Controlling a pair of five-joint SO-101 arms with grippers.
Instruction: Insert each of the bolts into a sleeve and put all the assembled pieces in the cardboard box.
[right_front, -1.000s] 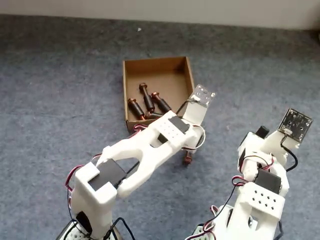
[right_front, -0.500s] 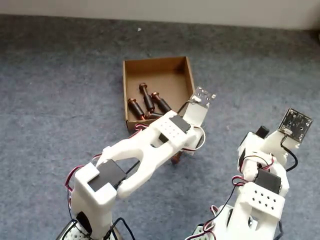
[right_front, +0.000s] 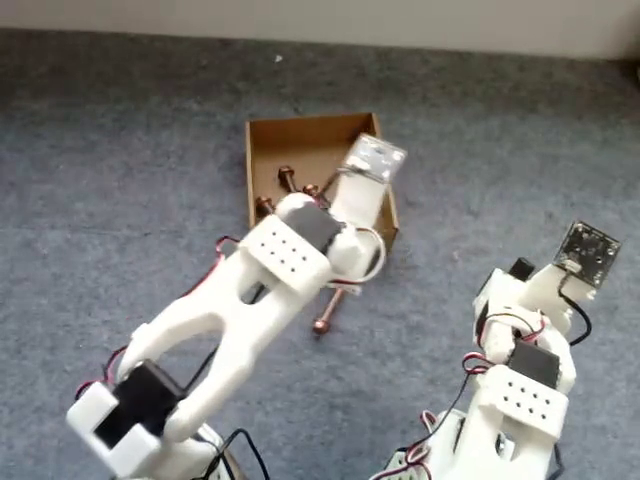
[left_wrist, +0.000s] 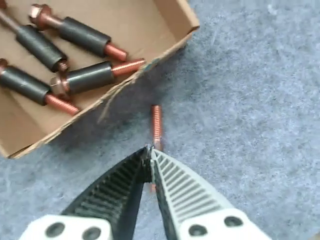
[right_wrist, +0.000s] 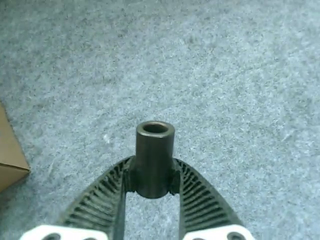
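There is one cardboard box (left_wrist: 135, 20). There are four assembled pieces (left_wrist: 82, 33), each a copper-coloured bolt through a dark sleeve. Apart from those there is one loose bolt (left_wrist: 156, 122) and one empty sleeve (right_wrist: 154, 160). There are two arms with two end effectors: the left end effector (left_wrist: 150, 150) and the right end effector (right_wrist: 152, 169).

Overhead; wrists close (box (right_front: 300, 145) shared)
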